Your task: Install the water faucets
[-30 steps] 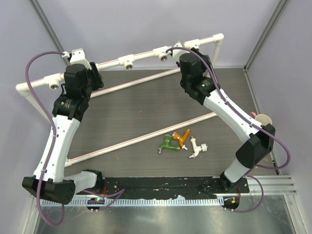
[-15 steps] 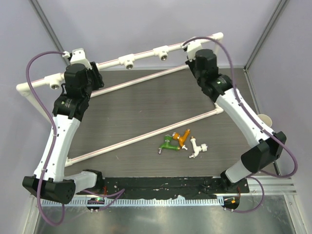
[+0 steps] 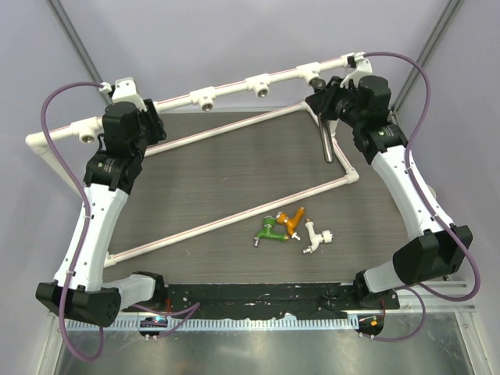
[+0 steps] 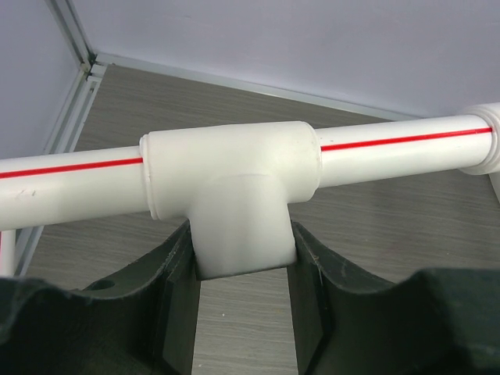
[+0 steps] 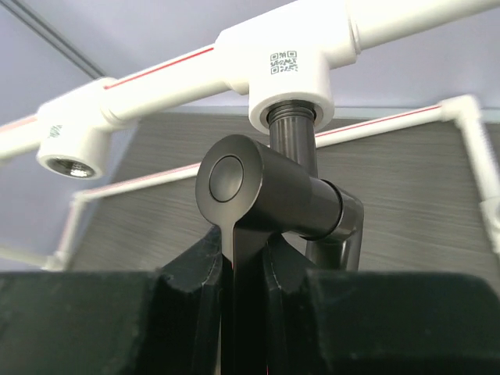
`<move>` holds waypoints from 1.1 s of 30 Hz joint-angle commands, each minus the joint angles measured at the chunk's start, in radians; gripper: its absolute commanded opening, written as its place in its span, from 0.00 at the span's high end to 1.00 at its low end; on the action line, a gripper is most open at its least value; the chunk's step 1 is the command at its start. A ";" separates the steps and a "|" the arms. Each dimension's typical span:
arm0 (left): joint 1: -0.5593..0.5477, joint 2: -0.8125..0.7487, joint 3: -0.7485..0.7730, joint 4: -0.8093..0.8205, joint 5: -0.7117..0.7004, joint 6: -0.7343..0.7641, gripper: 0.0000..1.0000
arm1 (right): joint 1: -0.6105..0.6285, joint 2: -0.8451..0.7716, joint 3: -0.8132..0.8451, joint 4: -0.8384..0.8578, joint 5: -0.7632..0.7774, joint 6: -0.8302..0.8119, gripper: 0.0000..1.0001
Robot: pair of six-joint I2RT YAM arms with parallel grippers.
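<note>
The right gripper (image 5: 248,266) is clamping the handle of the black faucet (image 5: 269,195), its stem sitting in the end tee socket (image 5: 291,74) for twisting, while the left gripper (image 4: 244,269) is pinching a second tee (image 4: 234,176), likely steadying the frame, and three stubby faucets (image 3: 294,223) are lying on the table (image 3: 195,183).

One black faucet (image 3: 326,144), three plastic faucets (image 3: 294,221) (stubby), one frame (image 3: 234,88)

The left arm (image 3: 92,226) and right arm (image 3: 406,183) share white tapered link shells, bulky black joint housings, looping purple cables (image 3: 44,117) and matte-black moulded gripper fingers (image 4: 176,312).
</note>
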 commanded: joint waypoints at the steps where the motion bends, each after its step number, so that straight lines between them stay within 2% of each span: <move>1: 0.045 -0.041 0.021 0.021 -0.114 0.003 1.00 | -0.062 -0.082 -0.050 0.310 -0.102 0.308 0.99; 2: 0.045 -0.041 0.021 0.021 -0.114 0.005 1.00 | -0.074 -0.088 -0.094 0.349 -0.129 0.415 0.99; 4: 0.045 -0.043 0.020 0.021 -0.115 0.005 1.00 | -0.108 -0.102 -0.131 0.425 -0.146 0.491 0.99; 7: 0.045 -0.043 0.021 0.021 -0.115 0.005 1.00 | -0.113 -0.125 -0.130 0.369 -0.126 0.459 0.88; 8: 0.045 -0.044 0.021 0.021 -0.115 0.005 1.00 | -0.112 -0.133 -0.116 0.343 -0.114 0.438 0.78; 10: 0.045 -0.044 0.021 0.021 -0.116 0.005 1.00 | -0.112 -0.151 -0.096 0.261 -0.084 0.364 0.67; 11: 0.045 -0.043 0.020 0.021 -0.115 0.005 1.00 | -0.114 -0.168 -0.090 0.222 -0.073 0.335 0.56; 14: 0.045 -0.044 0.021 0.021 -0.112 0.003 1.00 | -0.113 -0.196 -0.069 0.111 -0.040 0.244 0.40; 17: 0.046 -0.043 0.021 0.021 -0.114 0.003 1.00 | -0.114 -0.203 -0.050 0.025 -0.025 0.171 0.31; 24: 0.046 -0.044 0.021 0.021 -0.114 0.003 1.00 | -0.071 -0.193 0.002 -0.041 0.074 -0.012 0.23; 28: 0.046 -0.046 0.021 0.021 -0.115 0.005 1.00 | -0.002 -0.124 0.098 -0.068 0.150 -0.125 0.22; 30: 0.046 -0.046 0.020 0.023 -0.117 0.005 1.00 | 0.042 -0.095 0.129 -0.077 0.241 -0.189 0.22; 33: 0.048 -0.044 0.020 0.021 -0.115 0.003 1.00 | 0.050 -0.024 0.175 -0.094 0.297 -0.199 0.22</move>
